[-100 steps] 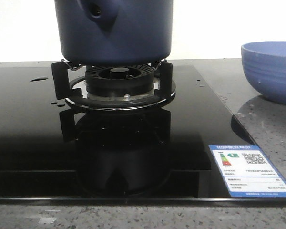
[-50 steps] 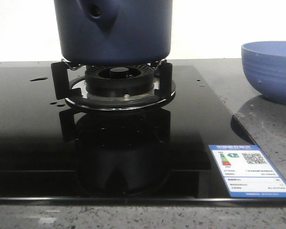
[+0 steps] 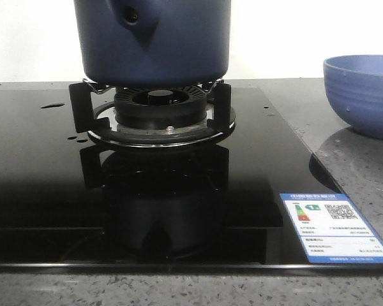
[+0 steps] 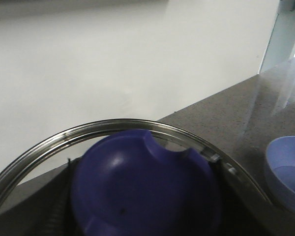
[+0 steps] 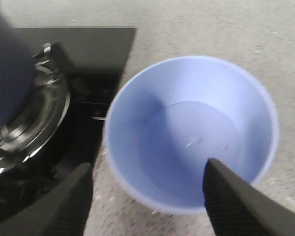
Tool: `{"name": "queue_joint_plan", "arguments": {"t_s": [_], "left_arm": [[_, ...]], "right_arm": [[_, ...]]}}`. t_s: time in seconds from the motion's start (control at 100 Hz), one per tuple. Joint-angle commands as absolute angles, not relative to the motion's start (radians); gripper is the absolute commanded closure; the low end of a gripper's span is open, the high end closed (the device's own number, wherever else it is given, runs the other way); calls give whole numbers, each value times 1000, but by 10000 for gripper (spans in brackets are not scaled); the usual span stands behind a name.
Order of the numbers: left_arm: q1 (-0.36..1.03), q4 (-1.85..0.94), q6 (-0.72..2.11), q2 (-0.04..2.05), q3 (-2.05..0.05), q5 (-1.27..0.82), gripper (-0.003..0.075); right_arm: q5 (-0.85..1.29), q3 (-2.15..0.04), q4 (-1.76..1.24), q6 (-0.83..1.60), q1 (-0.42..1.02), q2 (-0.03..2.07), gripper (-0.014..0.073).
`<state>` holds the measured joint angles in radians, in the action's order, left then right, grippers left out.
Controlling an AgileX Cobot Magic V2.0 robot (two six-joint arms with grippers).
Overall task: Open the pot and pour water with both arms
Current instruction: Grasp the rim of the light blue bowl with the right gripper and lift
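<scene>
Glossy black glass of the hob (image 3: 38, 191) fills most of the counter in front of me, with speckled grey stone (image 3: 364, 172) running off to the right and a plain white wall behind. Far left on the glass lie a few shiny drops and a thin puddle of water (image 3: 52, 106), spilled well apart from anything I mean to fill. Next comes the burner (image 3: 154, 109), and the pot (image 3: 153, 38) sits squarely on its black supports, its pierced handle lug turned toward the near left, where I judge my left arm could reach it. My left wrist camera looks down at close range on a blurred dark blue knob (image 4: 142, 189) ringed by a steel rim (image 4: 113, 125), which I take to be the lid, so the pot seems not yet opened; my left fingers show in that picture as dark blurs on both sides of the knob. Right of the hob, on the stone, waits the lighter blue bowl (image 3: 364, 92), near enough to receive a pour. My right gripper (image 5: 147, 196) hangs directly above that bowl (image 5: 191, 132), fingers (image 5: 236, 206) spread wide with nothing between them, and the pot lies off to its left, only its dark edge (image 5: 7, 73) showing in that view.
</scene>
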<state>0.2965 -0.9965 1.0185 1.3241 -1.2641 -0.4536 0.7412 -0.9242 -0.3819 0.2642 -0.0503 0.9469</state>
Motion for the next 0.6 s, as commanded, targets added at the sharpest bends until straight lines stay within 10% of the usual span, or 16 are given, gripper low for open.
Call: {"name": "queue_joint_plan", "arguments": {"t_s": [0.0, 0.59], "left_arm": [[244, -1033, 1017, 1271, -1302, -441, 332], [118, -1035, 1016, 1237, -1302, -467, 332]], "right_arm": [[767, -1042, -383, 247, -105, 1020, 158], [999, -1284, -211, 212, -209, 1521, 220]]}}
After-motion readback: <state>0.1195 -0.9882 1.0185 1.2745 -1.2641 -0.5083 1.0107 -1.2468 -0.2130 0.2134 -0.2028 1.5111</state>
